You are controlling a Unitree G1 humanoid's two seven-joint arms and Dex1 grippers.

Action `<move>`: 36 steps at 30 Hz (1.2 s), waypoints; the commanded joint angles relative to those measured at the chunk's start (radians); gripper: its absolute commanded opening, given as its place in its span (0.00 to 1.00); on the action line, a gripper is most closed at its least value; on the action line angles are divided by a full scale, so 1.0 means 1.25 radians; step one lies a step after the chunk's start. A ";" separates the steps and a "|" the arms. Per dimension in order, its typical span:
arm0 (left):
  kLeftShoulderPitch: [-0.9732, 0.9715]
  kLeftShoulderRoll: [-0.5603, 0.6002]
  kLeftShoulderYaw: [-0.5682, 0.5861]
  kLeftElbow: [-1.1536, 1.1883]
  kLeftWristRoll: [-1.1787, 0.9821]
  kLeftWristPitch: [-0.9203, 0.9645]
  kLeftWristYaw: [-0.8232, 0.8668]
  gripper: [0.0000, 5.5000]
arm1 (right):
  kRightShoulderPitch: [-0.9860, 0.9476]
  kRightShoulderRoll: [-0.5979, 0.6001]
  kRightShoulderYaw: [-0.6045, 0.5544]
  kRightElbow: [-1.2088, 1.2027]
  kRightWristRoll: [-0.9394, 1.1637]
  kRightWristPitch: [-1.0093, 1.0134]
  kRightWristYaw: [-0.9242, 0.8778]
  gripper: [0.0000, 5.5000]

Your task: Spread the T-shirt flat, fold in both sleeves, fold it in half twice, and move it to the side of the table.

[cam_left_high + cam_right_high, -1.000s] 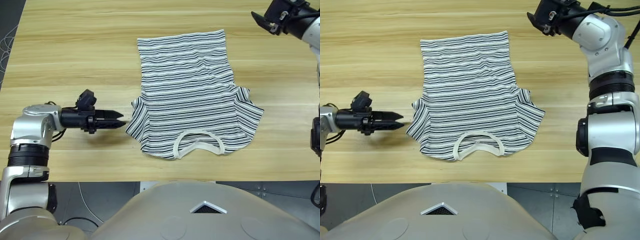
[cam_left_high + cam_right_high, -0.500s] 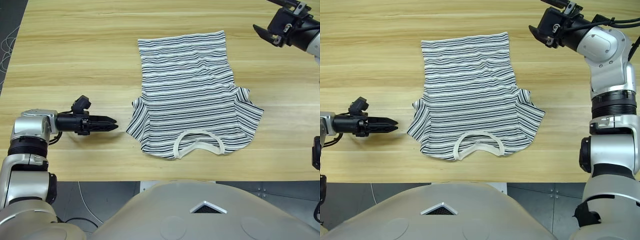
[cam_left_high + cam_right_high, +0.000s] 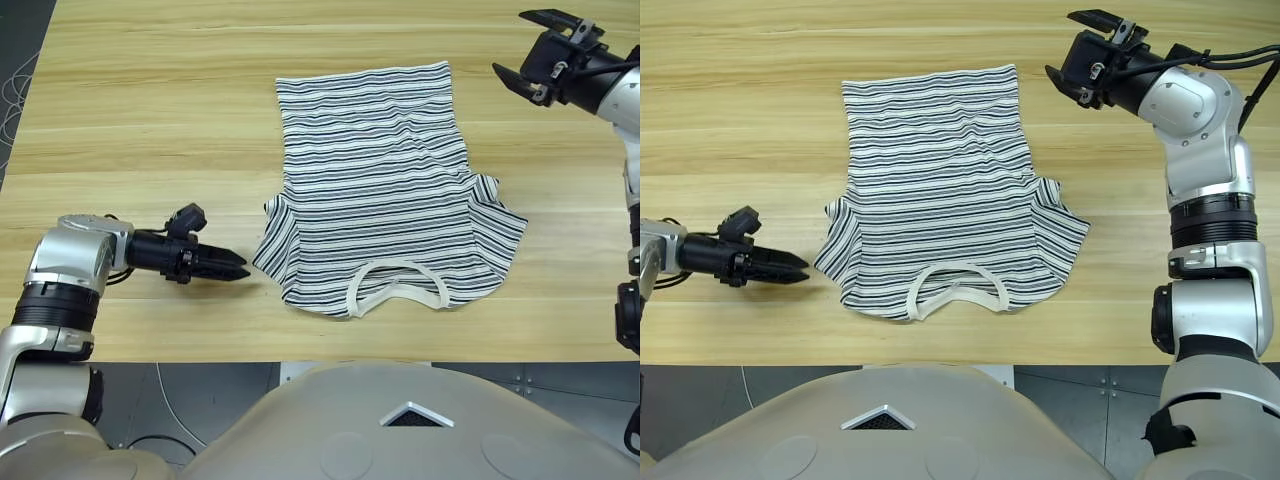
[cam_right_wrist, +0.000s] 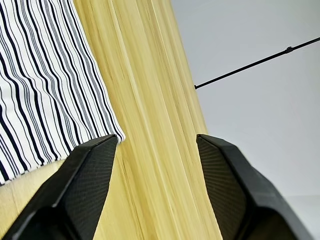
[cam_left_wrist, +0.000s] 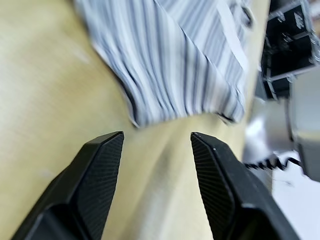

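Left tool (image 3: 240, 272) swung back beside T-shirt (image 3: 375, 180); it and right tool (image 3: 522, 45) gape apart.

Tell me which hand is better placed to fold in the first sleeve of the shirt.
Left. The left hand is open, low over the table, tips just short of the left sleeve. The right hand is open by the far hem corner, away from the right sleeve.

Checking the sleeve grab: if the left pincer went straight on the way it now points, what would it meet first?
Probably the left sleeve of the T-shirt, lying just ahead of the left pincer; its height over the cloth is unclear.
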 commanded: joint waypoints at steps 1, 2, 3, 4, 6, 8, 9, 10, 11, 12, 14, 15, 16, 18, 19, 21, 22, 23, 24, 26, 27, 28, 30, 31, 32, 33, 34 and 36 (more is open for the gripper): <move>-0.015 -0.037 -0.016 0.097 0.071 0.002 0.108 0.46 | 0.016 -0.002 0.000 -0.010 -0.003 0.015 0.003 0.53; -0.020 -0.040 -0.019 0.110 0.072 0.003 0.111 0.46 | 0.017 -0.003 -0.001 -0.011 -0.003 0.015 0.003 0.53; -0.017 -0.043 -0.026 0.111 0.074 -0.003 0.107 0.46 | 0.016 -0.004 -0.002 -0.011 -0.003 0.016 0.002 0.53; -0.011 -0.044 -0.033 0.103 0.072 -0.002 0.100 0.46 | 0.016 -0.005 -0.002 -0.011 -0.003 0.017 0.002 0.53; 0.017 -0.032 -0.054 0.047 0.060 0.007 0.066 0.46 | 0.013 -0.005 -0.003 -0.012 -0.004 0.018 0.002 0.53; 0.048 -0.005 -0.076 -0.024 0.045 0.021 0.025 0.46 | 0.013 -0.007 -0.004 -0.014 -0.004 0.019 0.001 0.53; 0.062 0.013 -0.084 -0.060 0.035 0.030 0.003 0.46 | 0.012 -0.007 -0.004 -0.014 -0.005 0.019 0.001 0.53; 0.072 0.026 -0.089 -0.086 0.027 0.036 -0.013 0.46 | 0.011 -0.006 -0.004 -0.015 -0.005 0.020 0.001 0.53; 0.078 0.033 -0.089 -0.102 0.023 0.039 -0.018 0.46 | 0.012 -0.007 -0.004 -0.016 -0.005 0.020 0.001 0.53; 0.080 0.035 -0.089 -0.110 0.021 0.046 -0.017 0.46 | 0.011 -0.006 -0.003 -0.017 -0.005 0.021 0.001 0.53; 0.074 0.026 -0.087 -0.111 0.022 0.051 -0.002 0.46 | 0.012 -0.004 -0.003 -0.019 -0.005 0.023 0.000 0.53; 0.068 0.018 -0.087 -0.103 0.025 0.052 0.009 0.46 | 0.013 -0.003 -0.002 -0.020 -0.005 0.024 0.000 0.53; 0.060 0.004 -0.088 -0.087 0.032 0.050 0.025 0.46 | 0.016 -0.003 -0.003 -0.022 -0.005 0.024 -0.001 0.53; 0.041 -0.024 -0.086 -0.044 0.049 0.042 0.063 0.46 | 0.021 -0.001 -0.002 -0.025 -0.005 0.025 -0.003 0.53; 0.029 -0.037 -0.084 -0.018 0.060 0.037 0.084 0.46 | 0.024 -0.001 -0.001 -0.026 -0.005 0.026 -0.003 0.53; 0.006 -0.056 -0.081 0.037 0.078 0.031 0.113 0.46 | 0.030 -0.002 -0.001 -0.029 -0.005 0.027 -0.002 0.53; -0.002 -0.061 -0.082 0.057 0.084 0.025 0.120 0.46 | 0.029 -0.002 0.000 -0.029 -0.006 0.028 -0.003 0.53; -0.008 -0.065 -0.084 0.070 0.086 0.022 0.120 0.46 | 0.029 -0.001 0.000 -0.029 -0.006 0.029 -0.003 0.53; -0.010 -0.069 -0.085 0.077 0.085 0.023 0.121 0.46 | 0.029 0.000 0.000 -0.030 -0.006 0.030 -0.003 0.53; 0.003 -0.069 -0.095 0.056 0.079 0.028 0.104 0.46 | 0.029 0.000 0.001 -0.032 -0.007 0.031 -0.003 0.53; 0.020 -0.061 -0.104 0.026 0.072 0.033 0.088 0.46 | 0.028 -0.001 0.001 -0.033 -0.007 0.032 -0.002 0.53; 0.032 -0.053 -0.111 0.002 0.067 0.038 0.075 0.46 | 0.027 -0.001 0.001 -0.034 -0.007 0.033 -0.001 0.53; 0.051 -0.035 -0.123 -0.035 0.057 0.044 0.052 0.46 | 0.026 -0.003 0.000 -0.037 -0.007 0.034 -0.001 0.53; 0.061 -0.022 -0.131 -0.052 0.055 0.042 0.040 0.46 | 0.026 -0.003 0.000 -0.038 -0.007 0.035 -0.001 0.53; 0.069 -0.010 -0.137 -0.068 0.052 0.042 0.029 0.43 | 0.026 -0.003 0.000 -0.039 -0.007 0.036 -0.001 0.54; 0.075 0.005 -0.144 -0.086 0.050 0.041 0.015 0.40 | 0.026 -0.003 -0.001 -0.040 -0.006 0.037 -0.001 0.54; 0.079 0.014 -0.148 -0.098 0.048 0.041 0.006 0.39 | 0.026 -0.004 -0.001 -0.041 -0.006 0.038 0.000 0.54; 0.080 0.020 -0.150 -0.113 0.047 0.045 0.005 0.32 | 0.026 -0.004 -0.001 -0.043 -0.006 0.039 0.000 0.54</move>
